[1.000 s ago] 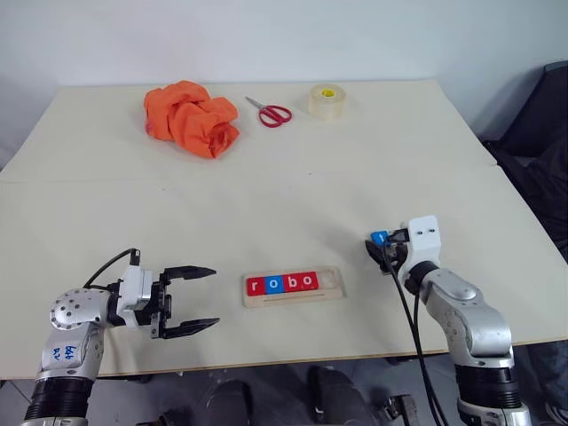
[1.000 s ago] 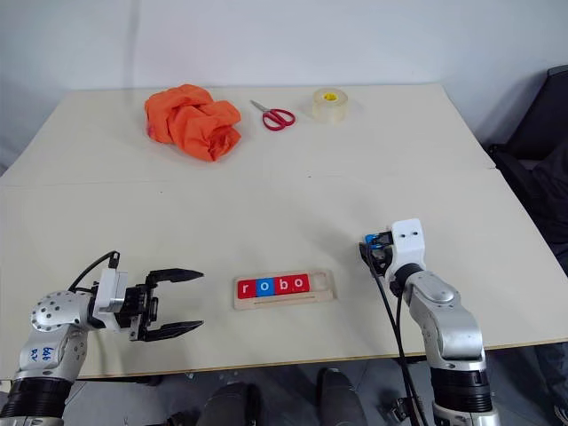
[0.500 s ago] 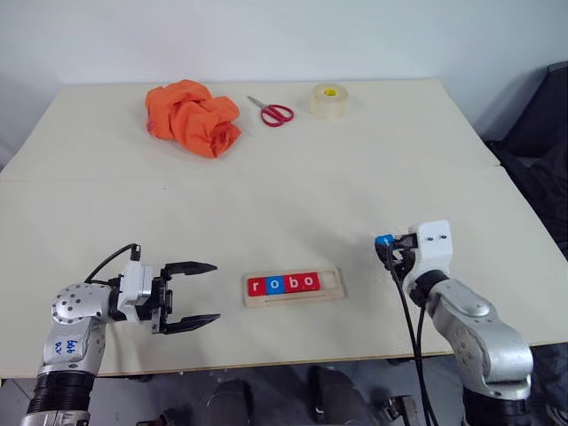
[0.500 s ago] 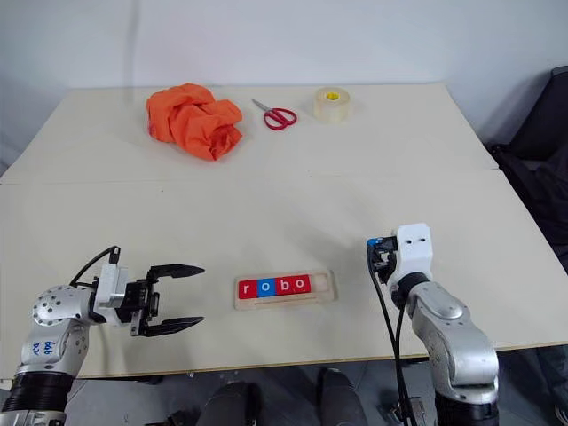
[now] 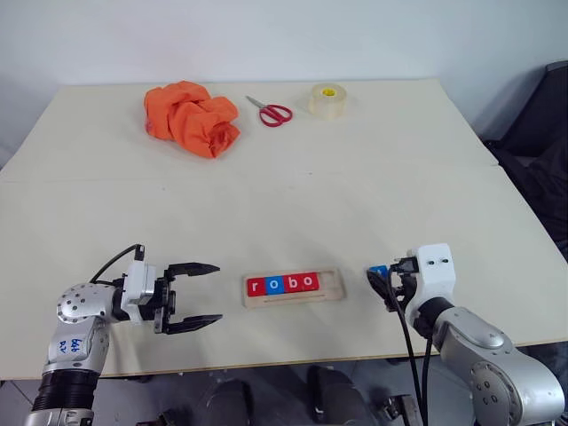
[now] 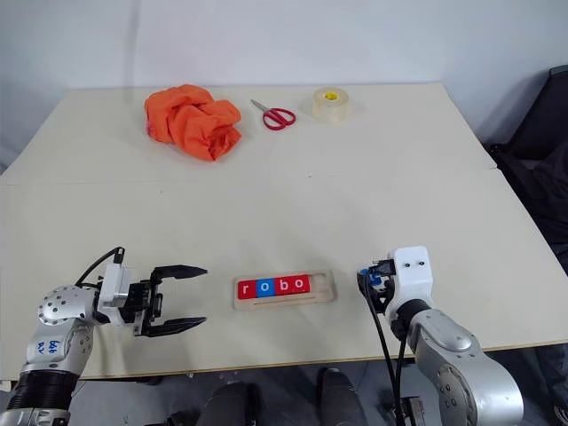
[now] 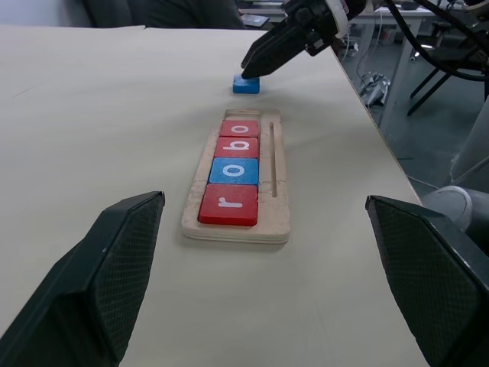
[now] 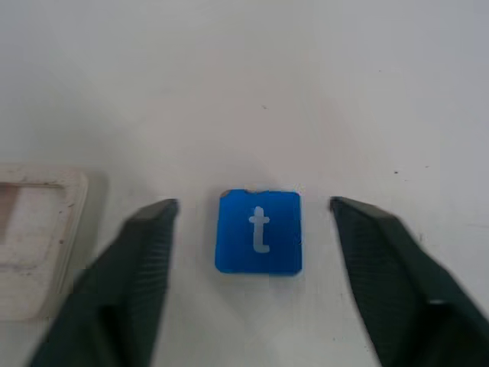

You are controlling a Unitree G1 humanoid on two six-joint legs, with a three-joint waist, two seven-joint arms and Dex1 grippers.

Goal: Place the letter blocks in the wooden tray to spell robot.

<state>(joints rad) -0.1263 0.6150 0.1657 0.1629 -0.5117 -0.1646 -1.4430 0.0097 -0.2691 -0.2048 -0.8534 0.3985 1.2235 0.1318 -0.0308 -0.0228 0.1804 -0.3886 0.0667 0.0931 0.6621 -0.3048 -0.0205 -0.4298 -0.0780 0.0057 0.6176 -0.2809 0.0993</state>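
Now far on desk (image 5: 373, 177): orange cloth (image 5: 191, 117), scissors (image 5: 269, 112), tape roll (image 5: 327, 101) | right gripper (image 8: 256, 229) fingers spread around blue t block (image 8: 259, 232), not touching | left gripper (image 5: 201, 296) fingers spread, empty

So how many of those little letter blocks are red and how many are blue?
Red letter blocks: 3, r, b and o, in the wooden tray.
Blue letter blocks: 2, o in the tray, t on the table.
Total: 5.

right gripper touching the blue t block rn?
Apart. The right wrist view shows the blue t block flat on the table between the right gripper's open fingers, with bare table showing on both sides.
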